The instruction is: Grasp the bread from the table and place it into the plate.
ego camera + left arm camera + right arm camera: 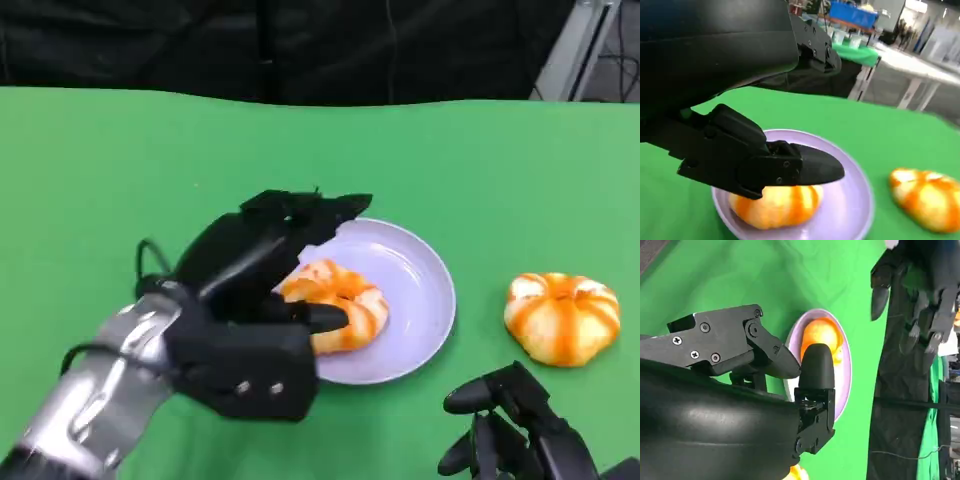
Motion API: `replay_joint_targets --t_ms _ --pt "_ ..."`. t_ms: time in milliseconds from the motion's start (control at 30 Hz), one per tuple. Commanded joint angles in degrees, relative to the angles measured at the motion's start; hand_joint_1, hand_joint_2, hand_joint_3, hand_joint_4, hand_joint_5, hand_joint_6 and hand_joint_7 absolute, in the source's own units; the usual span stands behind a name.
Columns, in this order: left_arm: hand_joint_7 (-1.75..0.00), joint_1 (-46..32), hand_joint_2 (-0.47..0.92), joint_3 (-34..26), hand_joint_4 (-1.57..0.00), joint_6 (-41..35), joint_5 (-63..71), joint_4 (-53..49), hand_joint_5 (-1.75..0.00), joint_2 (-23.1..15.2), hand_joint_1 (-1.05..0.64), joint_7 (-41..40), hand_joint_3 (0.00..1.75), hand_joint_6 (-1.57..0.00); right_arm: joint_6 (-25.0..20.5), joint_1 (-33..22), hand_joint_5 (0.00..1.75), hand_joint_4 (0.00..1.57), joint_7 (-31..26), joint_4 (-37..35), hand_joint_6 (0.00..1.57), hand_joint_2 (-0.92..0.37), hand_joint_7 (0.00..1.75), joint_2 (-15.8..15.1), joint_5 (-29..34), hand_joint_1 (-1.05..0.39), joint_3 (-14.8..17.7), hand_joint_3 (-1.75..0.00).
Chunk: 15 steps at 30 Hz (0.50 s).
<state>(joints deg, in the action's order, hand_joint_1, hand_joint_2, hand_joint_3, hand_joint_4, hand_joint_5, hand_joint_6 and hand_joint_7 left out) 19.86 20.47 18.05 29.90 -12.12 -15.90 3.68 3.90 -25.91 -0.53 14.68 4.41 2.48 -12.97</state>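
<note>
Green cloth covers the table, on which everything is set. A lilac plate lies near its middle. The left robot hand is reached over the plate's near-left rim, its fingers spread above and beside the bread; whether the bread is actually touched cannot be told. That orange-striped bread is seated inside the plate, on its left part. A second bread roll is left on the cloth, to the right of the plate and apart from it. The right robot hand is held low by the near edge, fingers loosely parted, with nothing gripped.
</note>
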Motion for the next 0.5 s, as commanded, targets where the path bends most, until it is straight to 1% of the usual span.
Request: replay_joint_targets --t_ms 33,167,200,233,267,300,400,500 --pt "-0.19 -2.5 0.92 -2.32 -0.14 0.88 -2.06 2.11 -0.87 -1.08 -0.56 0.13 0.42 -0.36 0.52 -0.59 1.75 0.36 -0.14 0.52 0.13 -0.92 1.75 -0.46 0.03 -0.27 0.13 -0.97" --pt "-0.19 -2.7 0.92 -2.73 -0.14 1.0 -1.85 2.26 -0.89 -0.81 -0.56 0.48 0.42 -0.37 0.52 -0.59 1.75 0.35 -0.15 0.52 0.13 -0.92 1.75 -0.47 0.02 -0.27 0.12 -0.97" --pt "-0.21 -6.68 0.92 -5.05 -0.22 2.69 -5.98 3.59 -0.91 -0.35 -0.52 -0.24 0.39 -0.42 0.24 -0.64 1.75 0.35 0.02 0.66 0.13 -0.92 1.75 -0.6 -0.07 -0.27 0.16 -0.97" --pt "-0.23 -12.4 0.92 -8.37 -0.41 6.74 -11.41 4.46 -0.92 0.54 -0.45 -2.16 0.34 -0.54 0.28 -0.55 1.75 0.36 0.41 0.49 0.12 -0.92 1.75 -0.89 -0.34 -0.28 0.31 -0.97" --pt "-0.31 -16.48 0.92 -10.84 -0.61 9.82 -15.34 5.01 -0.98 1.25 -0.35 -3.39 0.29 -0.74 0.33 -0.47 1.75 0.35 0.7 0.34 0.12 -0.92 1.75 -1.11 -0.54 -0.29 0.43 -0.96" --pt "-0.33 -18.94 0.92 -12.4 -0.67 11.94 -17.74 5.23 -1.0 1.74 -0.32 -4.0 0.26 -0.82 0.4 -0.41 1.75 0.35 0.91 0.22 0.12 -0.92 1.75 -1.24 -0.66 -0.3 0.51 -0.96" --pt "-0.37 -22.57 0.92 -14.99 -0.75 17.48 -22.87 3.88 -1.04 4.02 -0.28 -4.17 0.26 -0.95 0.15 -0.34 1.75 0.35 0.96 0.38 0.12 -0.92 1.75 -1.23 -0.48 -0.29 0.53 -0.96" --pt "-0.4 -23.47 0.92 -16.03 -0.77 19.92 -24.81 2.97 -1.1 5.28 -0.26 -3.38 0.27 -1.0 0.02 -0.33 1.75 0.35 1.0 0.48 0.12 -0.92 1.75 -1.19 -0.55 -0.28 0.56 -0.97"
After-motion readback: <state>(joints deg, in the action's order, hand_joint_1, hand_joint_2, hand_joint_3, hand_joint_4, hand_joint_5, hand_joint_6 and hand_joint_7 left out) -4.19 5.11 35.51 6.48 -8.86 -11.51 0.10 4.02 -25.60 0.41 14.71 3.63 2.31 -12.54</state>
